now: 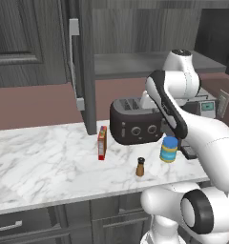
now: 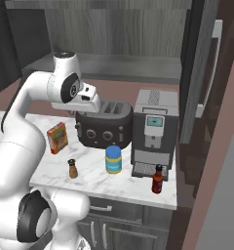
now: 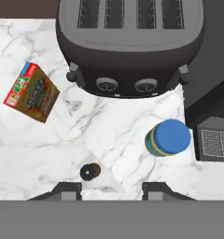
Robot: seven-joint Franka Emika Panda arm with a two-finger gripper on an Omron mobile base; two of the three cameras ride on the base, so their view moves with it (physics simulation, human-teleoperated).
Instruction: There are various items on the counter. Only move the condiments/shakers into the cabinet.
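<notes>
- Cabinet (image 2: 114, 29) stands open; its grey shelf (image 1: 135, 64) is bare.
- Tool (image 3: 111, 191) hangs above the tabletop (image 1: 45, 162), jaws apart, gripping nothing.
- Shaker (image 3: 90, 172) stands near the front edge, jar (image 3: 167, 138) beside it, lid on, just before the toaster (image 3: 128, 46).
- Bottle (image 2: 158, 179), capped, stands by the coffee machine (image 2: 154, 129).
- Box (image 1: 102, 142) stands upright, apart to the left.

Coffee machine (image 1: 205, 106) mostly behind the arm; box (image 3: 31, 92) print unreadable
</notes>
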